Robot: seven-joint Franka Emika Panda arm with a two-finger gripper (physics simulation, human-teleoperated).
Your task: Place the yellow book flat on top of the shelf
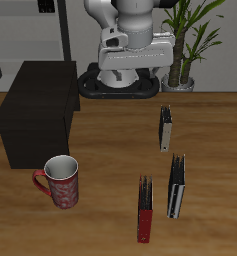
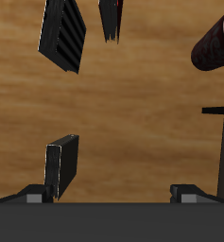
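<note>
The yellow book (image 1: pixel 165 128) stands upright on the table, thin, with dark covers and a pale spine. In the wrist view it (image 2: pixel 62 165) is the book closest to my fingers. The shelf (image 1: pixel 35 110) is a large dark block with a flat top at the table's side; one edge of it shows in the wrist view (image 2: pixel 222 142). My gripper (image 1: pixel 130 72) hangs high near the robot's base, behind the book and well apart from it. It is open and empty, with both fingertips (image 2: pixel 33 194) spread wide.
A red patterned mug (image 1: pixel 60 182) stands in front of the shelf. A black-and-white book (image 1: pixel 176 185) and a red book (image 1: pixel 144 210) stand upright near the table's front edge. A potted plant (image 1: pixel 190 40) and a grey rack (image 1: pixel 30 30) stand behind the table.
</note>
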